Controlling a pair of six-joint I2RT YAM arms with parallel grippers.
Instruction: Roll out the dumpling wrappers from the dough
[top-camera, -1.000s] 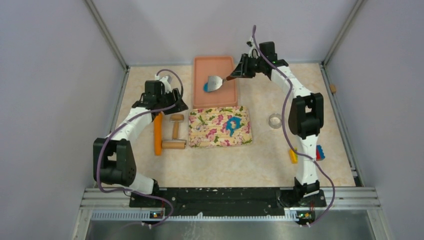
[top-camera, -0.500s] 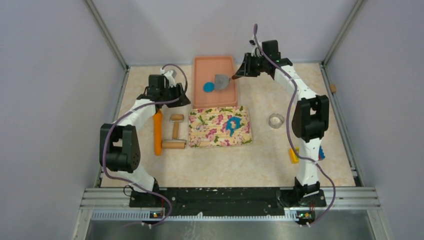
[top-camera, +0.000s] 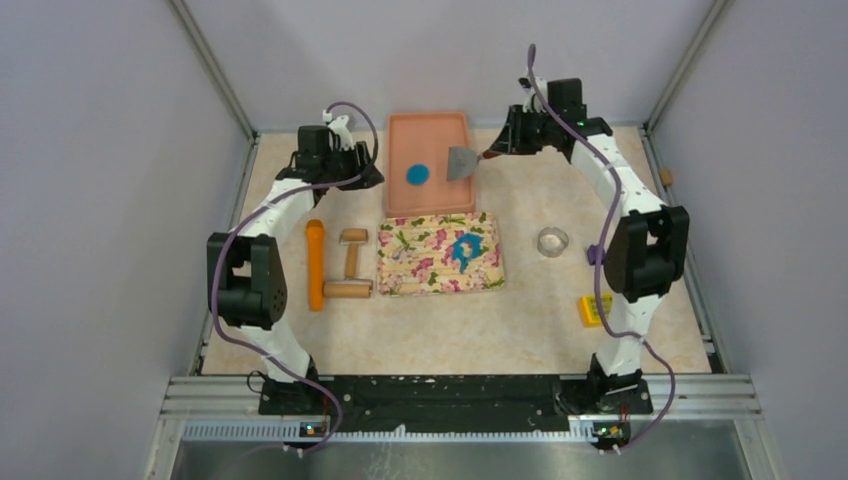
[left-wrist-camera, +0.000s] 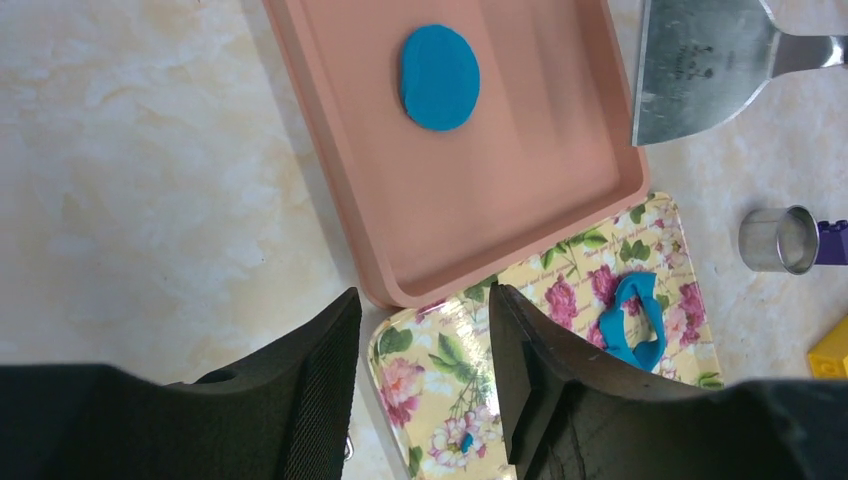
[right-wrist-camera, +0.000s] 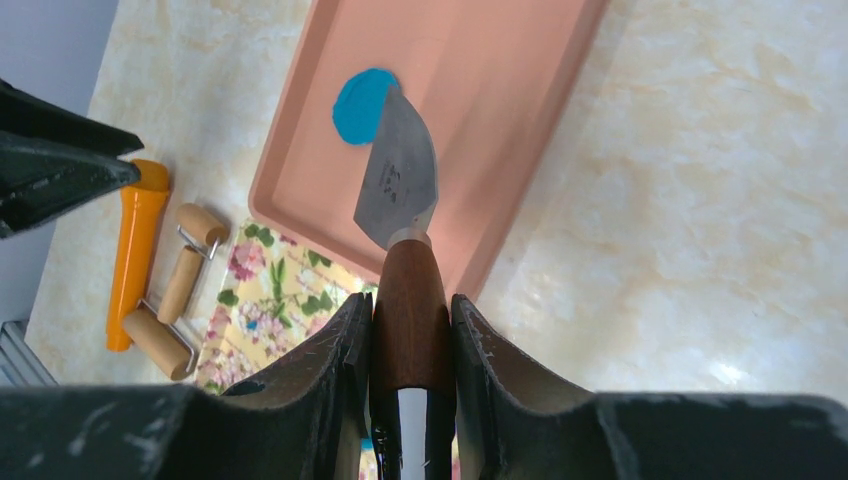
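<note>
A round blue dumpling wrapper (top-camera: 417, 173) lies flat in the pink tray (top-camera: 396, 198). It also shows in the left wrist view (left-wrist-camera: 440, 77) and the right wrist view (right-wrist-camera: 360, 105). The ragged blue dough scrap (top-camera: 465, 248) with a hole lies on the floral board (top-camera: 420, 265), also in the left wrist view (left-wrist-camera: 634, 320). My right gripper (top-camera: 503, 147) is shut on the wooden handle (right-wrist-camera: 410, 300) of a metal scraper. Its blade (top-camera: 461, 162) hangs over the tray's right rim, clear of the wrapper. My left gripper (top-camera: 366, 178) is open and empty at the tray's left side, its fingers (left-wrist-camera: 320, 370) above the board's corner.
An orange rolling pin (top-camera: 315, 265) and a small wooden roller (top-camera: 349, 266) lie left of the board. A metal ring cutter (top-camera: 551, 240) stands right of it, with a purple block (left-wrist-camera: 832, 240) beside it. A yellow brick (top-camera: 593, 310) lies near the right arm.
My right gripper has drawn the scraper to the right, off the wrapper, which stays in the tray. My left arm has swung toward the back, up to the tray's left side.
</note>
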